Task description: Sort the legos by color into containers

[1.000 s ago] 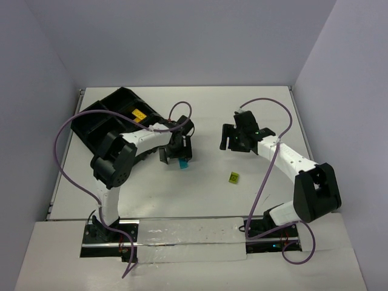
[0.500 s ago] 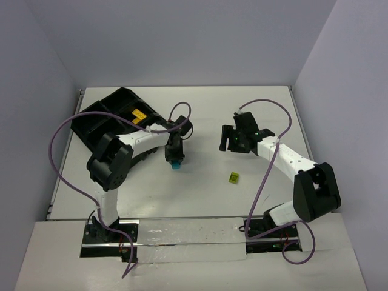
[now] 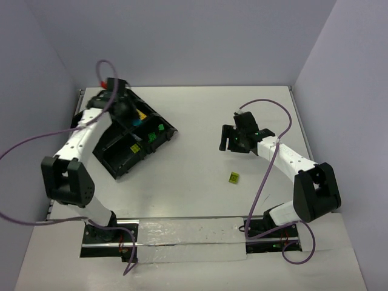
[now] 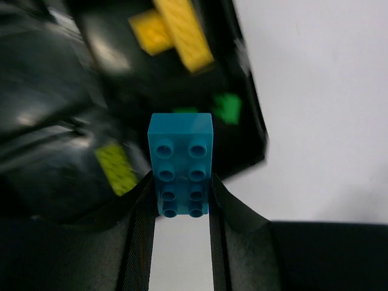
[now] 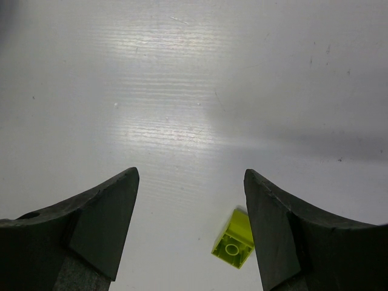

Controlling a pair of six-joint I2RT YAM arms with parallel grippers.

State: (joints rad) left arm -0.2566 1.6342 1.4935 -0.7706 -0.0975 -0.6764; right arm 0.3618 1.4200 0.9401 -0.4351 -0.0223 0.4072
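White bench [image 3: 194, 194] fills the scene; nearest the arm bases, a small translucent lime-green studded brick [image 3: 233, 177] lies alone on it. Just beyond, the right end effector [image 5: 191, 176] hangs above bare bench, fingers spread wide, holding nothing. Farther left, the left end effector [image 4: 180, 182] pinches a cyan studded brick [image 4: 180, 160] above the black compartmented plastic tray [image 3: 112, 157], which holds yellow bricks [image 4: 182, 33], dark green bricks [image 3: 159, 128] and a lime brick [image 3: 134, 146].
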